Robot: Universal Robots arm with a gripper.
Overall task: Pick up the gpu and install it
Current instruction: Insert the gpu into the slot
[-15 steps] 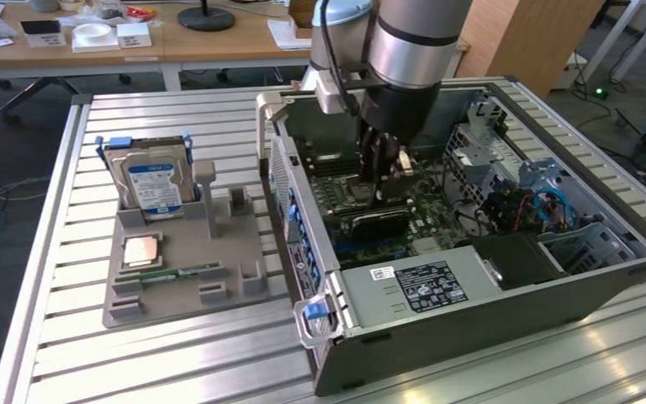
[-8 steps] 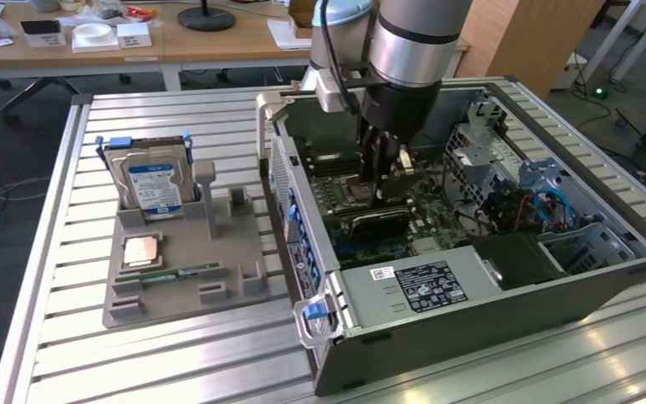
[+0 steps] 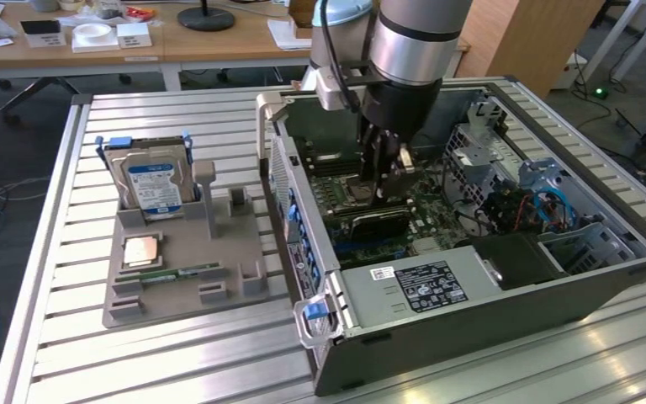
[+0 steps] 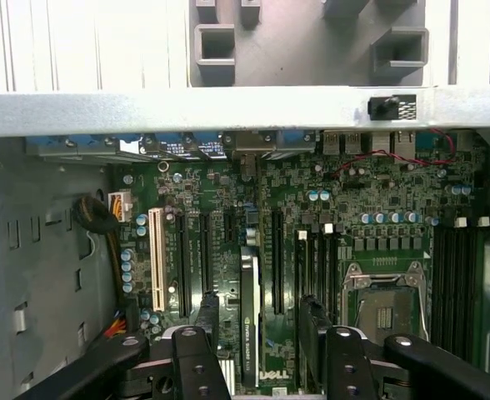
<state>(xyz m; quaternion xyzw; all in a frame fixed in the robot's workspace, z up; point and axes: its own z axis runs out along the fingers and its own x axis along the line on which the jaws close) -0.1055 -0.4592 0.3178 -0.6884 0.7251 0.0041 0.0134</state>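
The gpu [image 4: 249,321] stands on edge in a motherboard slot inside the open computer case [image 3: 300,210]; I see its thin dark top edge with a small label. In the exterior view the gpu [image 3: 375,222] is a dark card low on the board, just below my fingers. My gripper [image 4: 258,327] hangs over it and is open, one black finger [image 4: 207,321] on each side of the card with a gap to it on both sides. In the exterior view the gripper [image 3: 386,187] reaches down into the case from the arm.
A grey fixture tray [image 3: 222,290] on the slatted table holds a hard drive [image 3: 152,181], a CPU [image 3: 144,251] and a RAM stick [image 3: 177,273]. Inside the case are the power supply [image 3: 424,286], drive cage [image 3: 486,139], cables [image 3: 514,210] and an open CPU socket [image 4: 387,304].
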